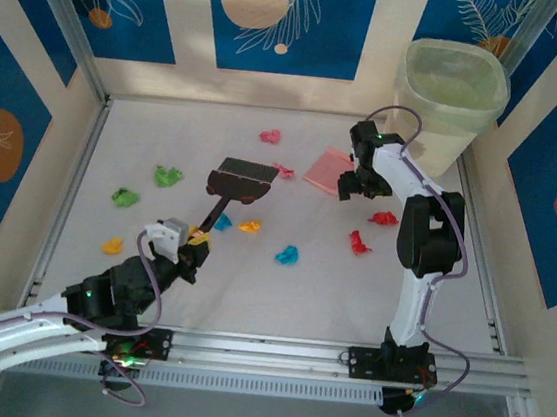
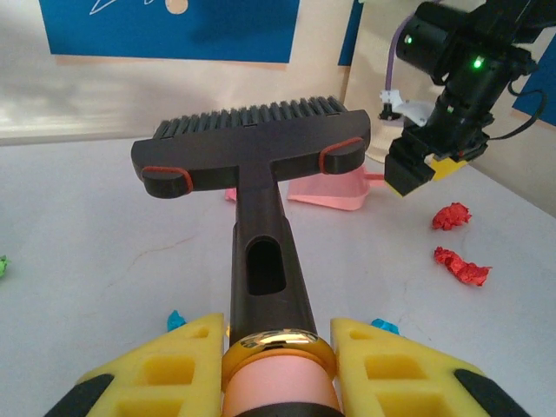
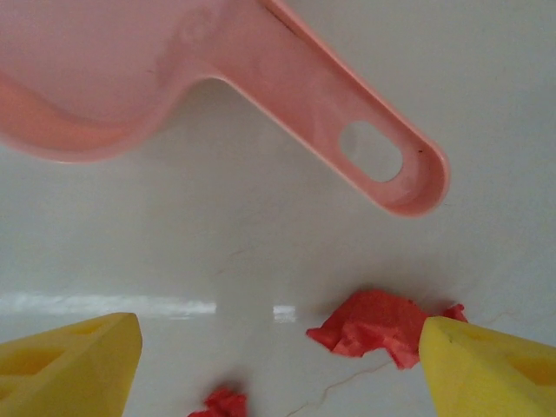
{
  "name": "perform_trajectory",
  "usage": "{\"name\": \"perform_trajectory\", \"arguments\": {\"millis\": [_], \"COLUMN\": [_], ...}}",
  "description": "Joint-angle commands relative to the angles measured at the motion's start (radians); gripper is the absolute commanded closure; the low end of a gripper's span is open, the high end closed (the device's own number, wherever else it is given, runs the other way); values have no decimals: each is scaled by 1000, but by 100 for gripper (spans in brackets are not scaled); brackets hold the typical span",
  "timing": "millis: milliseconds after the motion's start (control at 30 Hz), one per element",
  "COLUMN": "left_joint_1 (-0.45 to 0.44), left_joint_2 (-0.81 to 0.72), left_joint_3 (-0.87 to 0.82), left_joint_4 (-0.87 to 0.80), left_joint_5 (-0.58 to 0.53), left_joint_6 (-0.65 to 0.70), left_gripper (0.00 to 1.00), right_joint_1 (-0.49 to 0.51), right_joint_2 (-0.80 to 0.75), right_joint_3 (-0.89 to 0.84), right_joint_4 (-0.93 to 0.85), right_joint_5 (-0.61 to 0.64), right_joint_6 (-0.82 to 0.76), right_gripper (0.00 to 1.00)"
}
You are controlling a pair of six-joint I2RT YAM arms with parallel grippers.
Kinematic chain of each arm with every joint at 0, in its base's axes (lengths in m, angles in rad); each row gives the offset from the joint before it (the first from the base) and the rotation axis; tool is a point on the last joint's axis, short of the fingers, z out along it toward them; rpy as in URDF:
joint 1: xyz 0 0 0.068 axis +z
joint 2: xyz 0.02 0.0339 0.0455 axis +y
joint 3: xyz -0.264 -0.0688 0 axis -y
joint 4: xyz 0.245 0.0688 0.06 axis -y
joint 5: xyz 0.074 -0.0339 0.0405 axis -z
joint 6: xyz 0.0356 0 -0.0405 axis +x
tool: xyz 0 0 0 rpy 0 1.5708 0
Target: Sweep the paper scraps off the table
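A: L arm status?
B: Left gripper clamped on the brush, low on the shaft near its end. Head looks lifted off the table, bristles toward far edge. Likely reason: long reach w/o the arm crossing the litter.
A: R arm?
B: Right gripper spread wide, nothing betw. the pads. It hangs just over the dustpan handle end. Wrist view puts the hang-hole just ahead of the fingers. Looks lined up for a grab, not made yet.
A: Pan where?
B: Flat on the surface, far-right quarter, near the waste bin by the far-right corner. Prob. parked there so a loaded pan has a short trip to tip.
A: Paper scraps?
B: Paper scraps all on the table, none seen in the pan. Approx ten. Two green + one orange toward left edge. Pinks toward far edge, by brush head. Blue, orange, cyan mid-table. Two red toward right edge, just near-side of R gripper.
A: Progress?
B: Est. barely begun. Sweeping won't pay off till the pan is held, lip down, facing the brush.
A: Risks?
B: Bits are light + crumpled, so a fast stroke may flick them. Reds lie on the pan's handle side and need a separate pass.
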Motion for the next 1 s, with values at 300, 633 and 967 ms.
{"name": "perform_trajectory", "arguments": {"millis": [300,633,967], "left_joint_1": [9,8,8], "left_joint_2": [-2,-4,-4], "left_joint_3": [-14,-17,-24], "left_joint_4": [47,54,62], "left_joint_5": [-28,-32,-30], "left_joint_6": [4,8,13], "left_gripper": [100,100,100], "right_joint_1": [-41,-73,-73], "right_joint_2": [62,102,163], "right_joint_3": [27,84,100], "right_joint_4": [117,131,157], "right_joint_5": [-11,1,-65], "right_joint_6": [-114,-155,-170], "right_gripper": [17,19,24]}}
